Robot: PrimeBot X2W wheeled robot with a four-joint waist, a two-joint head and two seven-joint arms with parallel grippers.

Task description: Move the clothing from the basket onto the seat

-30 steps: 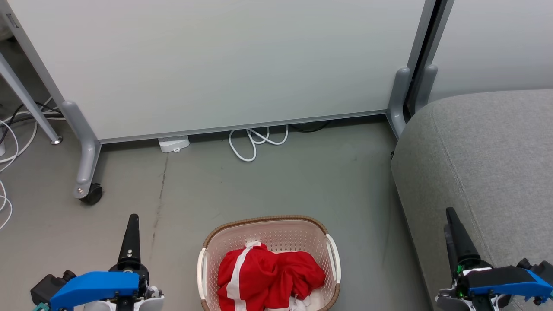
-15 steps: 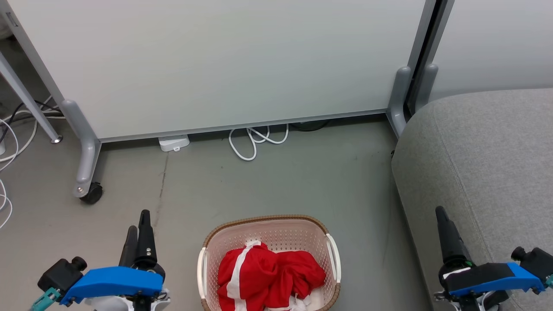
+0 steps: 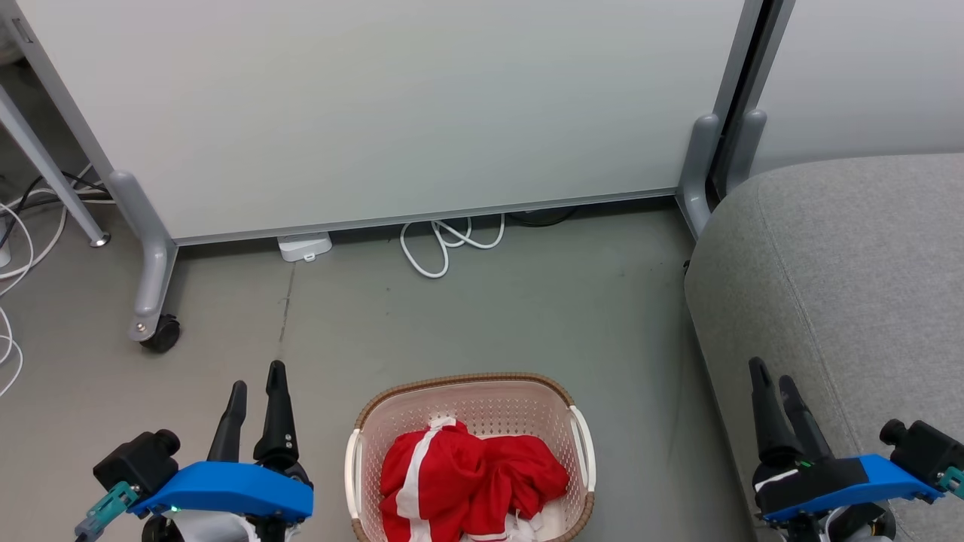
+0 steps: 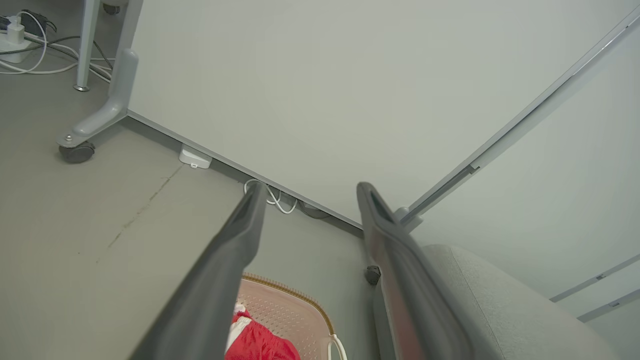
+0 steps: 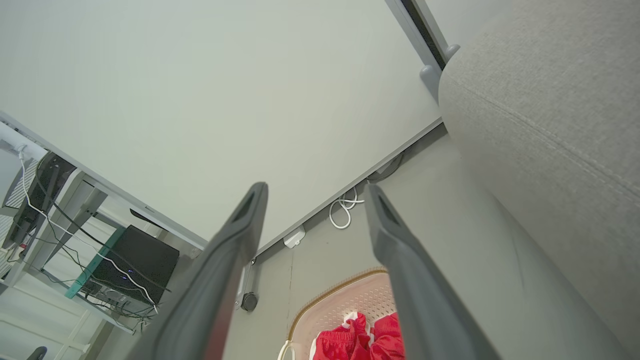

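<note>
The red clothing (image 3: 467, 482) with white stripes lies bunched in the cream basket (image 3: 467, 395), which stands on the floor at the bottom centre of the head view. The grey seat (image 3: 851, 286) rises to the right of it. My left gripper (image 3: 257, 375) hovers open over the floor left of the basket, holding nothing. My right gripper (image 3: 772, 370) stands open over the seat's left edge, also with nothing in it. In the left wrist view the clothing (image 4: 255, 342) and basket (image 4: 295, 312) show between the fingers; the right wrist view shows the clothing (image 5: 360, 337), basket (image 5: 345, 300) and seat (image 5: 550, 125).
A pale partition panel (image 3: 376, 113) on castor feet (image 3: 154, 331) closes off the far side. White cables (image 3: 444, 245) and a small white box (image 3: 303, 246) lie at its base. More cables (image 3: 15, 248) trail at the far left. A desk with a dark computer case (image 5: 130, 265) stands behind.
Both grippers have turned about their wrists, so two fingers of each now show side by side. The left one also moved right and up the view, the right one slightly left.
</note>
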